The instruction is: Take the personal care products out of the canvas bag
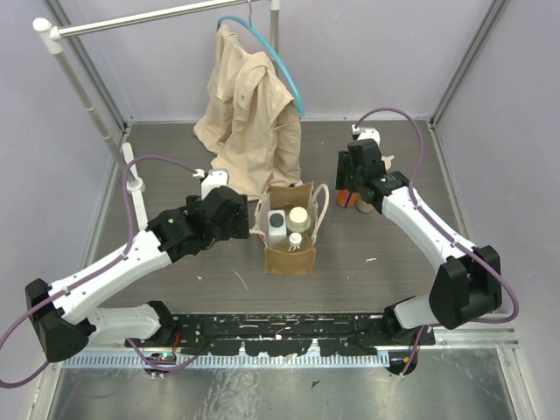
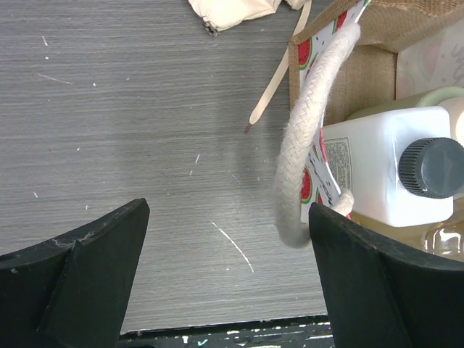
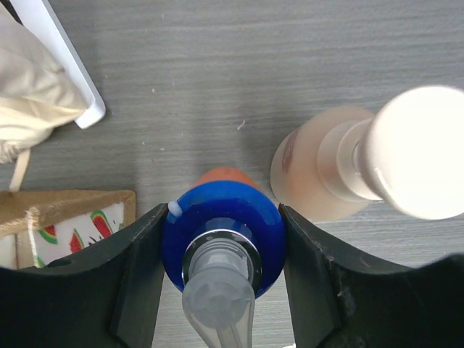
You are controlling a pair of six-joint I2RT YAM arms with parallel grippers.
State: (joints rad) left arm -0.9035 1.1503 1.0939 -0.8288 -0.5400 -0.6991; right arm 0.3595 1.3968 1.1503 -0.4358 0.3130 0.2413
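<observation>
The canvas bag (image 1: 290, 249) stands upright at the table's middle with its cream loop handles up. It holds the white jug-shaped bottle (image 1: 276, 226), the pale olive bottle with cream cap (image 1: 298, 217) and the small clear bottle with white cap (image 1: 295, 239). My left gripper (image 1: 251, 220) is open at the bag's left side; in the left wrist view (image 2: 226, 217) a cream handle (image 2: 301, 145) hangs just inside its right finger, next to the jug (image 2: 377, 163). My right gripper (image 1: 353, 186) is shut on the blue cap of the orange bottle (image 3: 223, 217), right of the bag. The peach pump-top bottle (image 3: 341, 174) stands beside it.
A large beige shirt (image 1: 249, 114) on a blue hanger (image 1: 278, 52) hangs from a rail (image 1: 149, 17) behind the bag and reaches down to the table. Pale lavender walls enclose the table on the left, back and right. A black rail (image 1: 280, 332) runs along the near edge.
</observation>
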